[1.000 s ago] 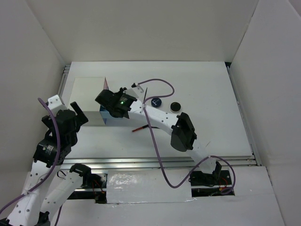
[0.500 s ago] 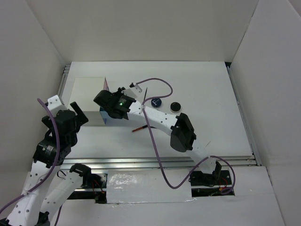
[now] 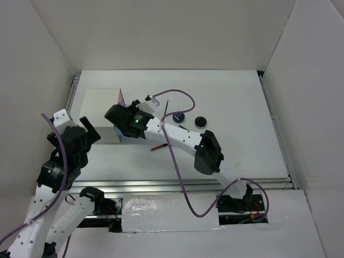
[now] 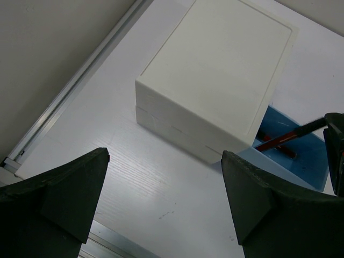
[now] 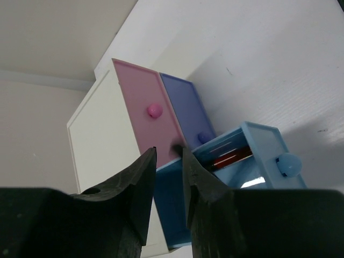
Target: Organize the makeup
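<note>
**R gripper point(image 5: 169, 153) at open blue drawer point(image 4: 317, 161); red-and-black pencil point(image 4: 277, 140) inside**
You see the pencil slanting in the drawer, black end up at the R tips. Jaws narrowly apart; can't tell if clamped. L gripper point(image 4: 165, 161) gapes wide near white box point(image 4: 215, 70). Blue-topped compact point(image 3: 179, 116), black compact point(image 3: 200, 121) and 2nd pencil point(image 3: 159, 145) lie on table point(image 3: 242, 97), apart from both.

Desk: white point(image 3: 231, 97), matte, faint grain.
Back wall: plain white panel point(image 3: 161, 32).
Left wall: white panel point(image 3: 27, 75), slanting outward.
Right wall: same white point(image 3: 312, 107).
Aluminium rail: along the desk's near edge point(image 3: 161, 186).
Light: even, with soft shadows.
</note>
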`<state>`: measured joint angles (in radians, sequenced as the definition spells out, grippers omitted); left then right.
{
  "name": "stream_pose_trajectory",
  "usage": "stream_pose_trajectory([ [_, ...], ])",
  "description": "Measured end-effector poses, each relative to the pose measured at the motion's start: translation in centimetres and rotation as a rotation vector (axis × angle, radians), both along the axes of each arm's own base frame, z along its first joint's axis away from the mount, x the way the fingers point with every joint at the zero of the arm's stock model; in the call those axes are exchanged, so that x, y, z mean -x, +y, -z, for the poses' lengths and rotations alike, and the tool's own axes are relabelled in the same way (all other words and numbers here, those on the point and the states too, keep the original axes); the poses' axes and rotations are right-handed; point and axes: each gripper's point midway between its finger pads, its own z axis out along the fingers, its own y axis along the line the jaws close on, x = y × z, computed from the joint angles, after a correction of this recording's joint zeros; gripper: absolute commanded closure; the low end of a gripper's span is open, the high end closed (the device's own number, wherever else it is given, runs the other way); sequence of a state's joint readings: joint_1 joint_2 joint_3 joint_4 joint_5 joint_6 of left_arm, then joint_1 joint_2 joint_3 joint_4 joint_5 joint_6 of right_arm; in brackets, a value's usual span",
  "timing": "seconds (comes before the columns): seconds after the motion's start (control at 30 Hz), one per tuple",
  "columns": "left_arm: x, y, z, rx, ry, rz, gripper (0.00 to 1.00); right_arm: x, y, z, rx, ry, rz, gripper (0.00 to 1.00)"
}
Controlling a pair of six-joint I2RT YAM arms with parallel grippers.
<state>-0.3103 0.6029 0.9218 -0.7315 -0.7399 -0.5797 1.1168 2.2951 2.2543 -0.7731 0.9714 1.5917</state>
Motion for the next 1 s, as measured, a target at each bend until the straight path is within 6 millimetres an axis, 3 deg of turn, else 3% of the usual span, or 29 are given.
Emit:
stream_pose_trajectory([
  [0.1, 0.0, 0.0, 0.0, 0.001, -0.002, 0.000, 0.01, 0.0, 0.1, -0.1, -0.002, -0.003, -0.004, 0.65],
  [0.4, 0.1, 0.0, -0.1, 0.002, -0.005, 0.001, 0.01, -0.1, 0.1, -0.2, 0.018, -0.014, -0.016, 0.50],
  [0.53, 0.1, 0.0, -0.1, 0.001, -0.005, 0.003, 0.01, 1.1, -2.0, -0.6, 0.089, -0.031, -0.042, 0.38],
  [0.6, 0.0, -0.2, -0.1, 0.002, -0.004, 0.012, 0.01, 2.2, -4.6, -1.4, 0.135, -0.037, -0.063, 0.35],
  [0.67, -0.1, -0.5, -0.1, 0.004, -0.004, 0.031, 0.01, 3.6, -7.7, -2.9, 0.155, -0.047, -0.068, 0.23],
  [0.7, -0.2, -0.7, -0.1, 0.004, -0.006, 0.043, 0.01, 4.2, -9.3, -3.9, 0.158, -0.056, -0.065, 0.17],
  [0.73, -0.3, -1.2, -0.2, 0.003, -0.004, 0.073, 0.01, 5.0, -11.1, -5.0, 0.146, -0.067, -0.058, 0.01],
  [0.9, -1.8, -5.2, -0.4, 0.010, -0.001, 0.312, 0.01, 8.6, -20.5, -7.9, 0.148, -0.086, 0.003, 0.00],
  [1.0, -3.1, -8.5, 0.7, 0.002, 0.071, 0.481, 0.01, 10.7, -25.2, -7.7, 0.173, -0.078, 0.003, 0.00],
])
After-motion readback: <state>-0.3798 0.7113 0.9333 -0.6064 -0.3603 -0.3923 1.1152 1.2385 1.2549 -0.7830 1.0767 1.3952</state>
